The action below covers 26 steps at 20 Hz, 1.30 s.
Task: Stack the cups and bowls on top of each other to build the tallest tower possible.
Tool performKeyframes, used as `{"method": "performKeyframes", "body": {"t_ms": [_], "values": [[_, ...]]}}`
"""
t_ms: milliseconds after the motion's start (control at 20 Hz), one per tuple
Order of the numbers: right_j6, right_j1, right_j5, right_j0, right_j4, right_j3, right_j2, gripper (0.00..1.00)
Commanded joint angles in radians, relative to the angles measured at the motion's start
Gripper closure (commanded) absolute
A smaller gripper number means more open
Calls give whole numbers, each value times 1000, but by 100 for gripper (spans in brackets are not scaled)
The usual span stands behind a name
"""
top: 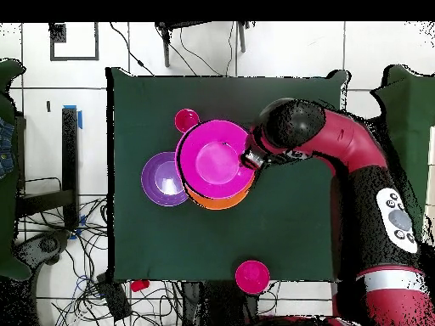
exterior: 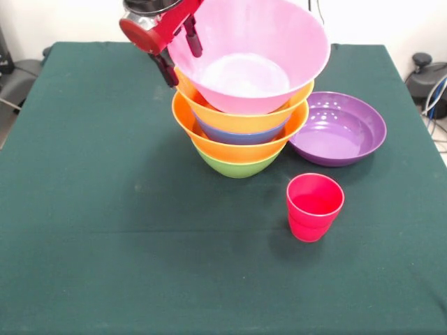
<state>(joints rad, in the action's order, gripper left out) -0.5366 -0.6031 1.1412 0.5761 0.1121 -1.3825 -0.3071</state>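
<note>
Front view: the tower (exterior: 241,132) is seen slightly above the centre of the frame on the green table (exterior: 91,209). A green bowl (exterior: 237,166) forms its base; an orange bowl (exterior: 241,143) is nested in that, a blue bowl (exterior: 241,135) shows as a narrow band above it, and a second orange bowl (exterior: 244,115) sits over the blue one. The pink bowl (exterior: 251,56) is set on top, about level, its opening facing up (its inner floor is plainly visible). The gripper (exterior: 180,50) comes in at the upper left of the stack, and its two dark fingers (exterior: 193,38) are seen on either side of the pink bowl's rim, one inside and one outside, so the rim is between them. The purple bowl (exterior: 339,129) lies on the cloth just to the right of the tower, close to it; whether the two touch cannot be told. The red cup (exterior: 314,206) stands upright below and right of the stack, apart from it.

In the overhead view, the pink bowl (top: 215,161) covers most of the tower, with an orange rim (top: 217,202) showing beneath its lower edge. The gripper (top: 252,159) is at the bowl's right rim, and the arm (top: 365,170) stretches off to the lower right. The purple bowl (top: 161,178) lies at the left, the red cup (top: 186,120) above. A small red bowl (top: 251,276) is seen at the table's bottom edge.
</note>
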Motion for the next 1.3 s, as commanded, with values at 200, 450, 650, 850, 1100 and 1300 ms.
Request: {"method": "performKeyframes", "body": {"t_ms": [200,450,650,850,1100,1300], "values": [[-39,93,96,-31,57,108,-47,0],[-42,93,109,-30,58,116,-42,0],[-38,83,143,-27,59,124,-37,0],[-52,73,225,-35,52,156,-36,0],[-71,54,318,-38,25,177,-50,0],[-102,17,390,-45,0,167,-53,0]]}}
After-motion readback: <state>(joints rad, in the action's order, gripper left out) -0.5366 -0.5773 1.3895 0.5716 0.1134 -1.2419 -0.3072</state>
